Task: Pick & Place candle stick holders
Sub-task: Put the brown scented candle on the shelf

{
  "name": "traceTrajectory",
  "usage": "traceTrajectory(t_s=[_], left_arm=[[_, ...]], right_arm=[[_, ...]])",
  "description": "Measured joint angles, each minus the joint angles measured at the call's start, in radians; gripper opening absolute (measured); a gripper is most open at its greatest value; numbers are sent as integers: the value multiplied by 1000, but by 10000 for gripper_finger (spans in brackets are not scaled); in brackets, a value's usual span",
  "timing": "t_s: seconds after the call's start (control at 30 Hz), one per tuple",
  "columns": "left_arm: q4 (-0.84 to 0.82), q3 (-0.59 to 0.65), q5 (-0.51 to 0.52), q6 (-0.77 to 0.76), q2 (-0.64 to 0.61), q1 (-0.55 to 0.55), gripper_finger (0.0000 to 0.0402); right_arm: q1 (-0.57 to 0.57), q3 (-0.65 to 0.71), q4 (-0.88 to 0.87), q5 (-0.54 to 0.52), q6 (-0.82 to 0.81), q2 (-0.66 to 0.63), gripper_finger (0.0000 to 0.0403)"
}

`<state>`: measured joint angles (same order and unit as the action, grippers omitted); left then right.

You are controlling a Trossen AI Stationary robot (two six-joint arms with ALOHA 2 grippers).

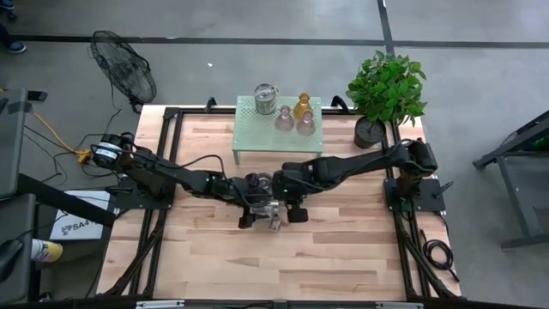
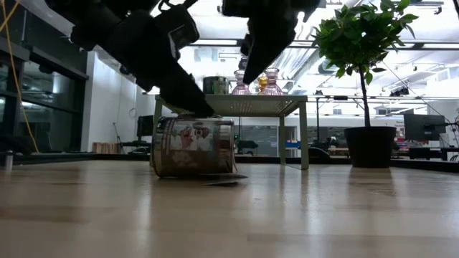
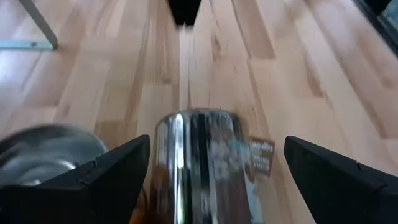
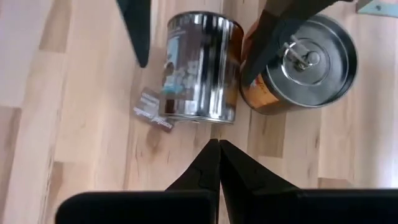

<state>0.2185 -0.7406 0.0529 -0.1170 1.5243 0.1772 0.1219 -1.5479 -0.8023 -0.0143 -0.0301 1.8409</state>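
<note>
A silver holder (image 4: 202,68) lies on its side on the table mid-centre; it also shows in the high view (image 1: 273,220) and the low view (image 2: 193,147). A second silver holder (image 4: 308,62) stands just beside it. My left gripper (image 3: 217,180) is open, with one finger on each side of the lying holder. My right gripper (image 4: 217,162) is shut and empty, a little to the right of the lying holder and above the table (image 2: 262,43). A third silver holder (image 1: 266,97), an amber one (image 1: 302,106) and two pinkish ones (image 1: 284,118) stand on the mint-green stand (image 1: 249,142). My left gripper comes slanting down from the table's left, with its fingers (image 3: 118,174) on either side of the lying holder's round wall (image 3: 205,155). I cannot tell whether they touch it. The holder rests on the table.
A potted green plant (image 1: 386,90) stands at the far right corner. A small paper tag (image 4: 152,109) lies by the lying holder. Bare wood lies toward the near edge (image 1: 274,266).
</note>
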Motion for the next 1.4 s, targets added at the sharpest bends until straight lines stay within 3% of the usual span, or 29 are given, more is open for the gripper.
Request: traceTrajectory(t_s=[0.3, 0.67, 1.0, 1.17, 1.4], left_arm=[[-152, -14, 21, 34, -2, 0, 363], [-339, -181, 56, 60, 80, 0, 363], [-731, -469, 123, 59, 274, 0, 363], [-807, -552, 126, 61, 341, 0, 363], [-838, -562, 105, 59, 386, 0, 363]], right_arm=[[53, 228, 175, -49, -109, -143, 0], [98, 499, 496, -69, -154, -248, 0], [142, 573, 546, -103, -168, -261, 0], [176, 583, 521, -138, -179, -263, 0], [220, 583, 494, -144, -179, -264, 0]])
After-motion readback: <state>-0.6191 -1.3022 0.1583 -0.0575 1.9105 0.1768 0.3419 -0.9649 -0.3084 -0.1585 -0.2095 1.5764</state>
